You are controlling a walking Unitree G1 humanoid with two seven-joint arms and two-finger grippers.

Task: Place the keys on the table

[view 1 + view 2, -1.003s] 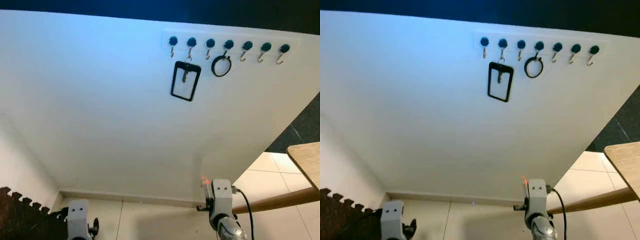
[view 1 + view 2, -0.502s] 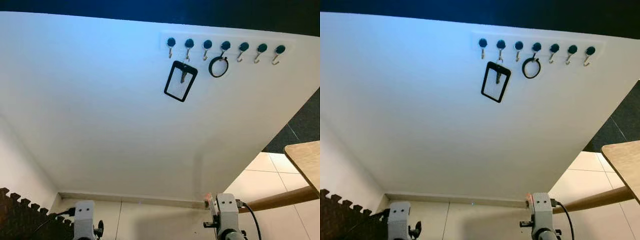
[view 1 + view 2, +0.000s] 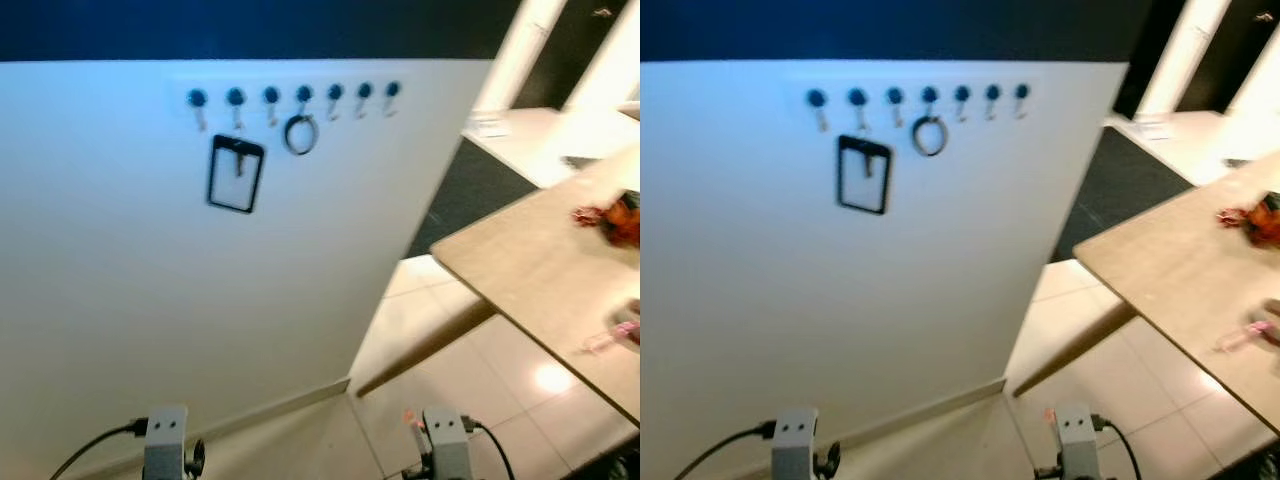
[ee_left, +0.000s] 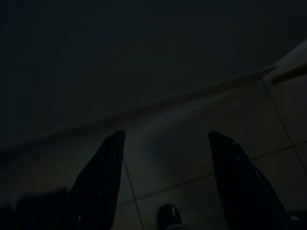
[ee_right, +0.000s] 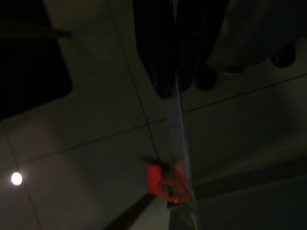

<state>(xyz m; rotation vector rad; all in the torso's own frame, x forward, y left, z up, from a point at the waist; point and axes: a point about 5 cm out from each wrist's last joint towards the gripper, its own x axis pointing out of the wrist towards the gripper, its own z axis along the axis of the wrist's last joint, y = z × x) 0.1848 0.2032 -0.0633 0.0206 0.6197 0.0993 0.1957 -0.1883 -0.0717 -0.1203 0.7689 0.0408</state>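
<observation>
In the right wrist view my right gripper [image 5: 175, 91] is shut on a clear strap [image 5: 178, 129]. The keys [image 5: 168, 184], on a red ring, dangle from that strap above the tiled floor. The wooden table [image 3: 520, 270] stands to my right, its near corner beside the white wall. My right arm [image 3: 447, 440] hangs low, short of the table. In the dark left wrist view my left gripper [image 4: 167, 139] is open and holds nothing; the left arm [image 3: 165, 440] hangs idle.
A row of hooks [image 3: 290, 95] on the white wall carries a black-framed badge holder [image 3: 235, 173] and a black ring [image 3: 300, 133]. On the table lie a red object [image 3: 610, 218] and a small pink item [image 3: 625, 330]. Beige floor tiles run under the table.
The camera has swung to the right: the wall hooks have shifted left in the picture and much more of the table top shows. Both arms still hang low.
</observation>
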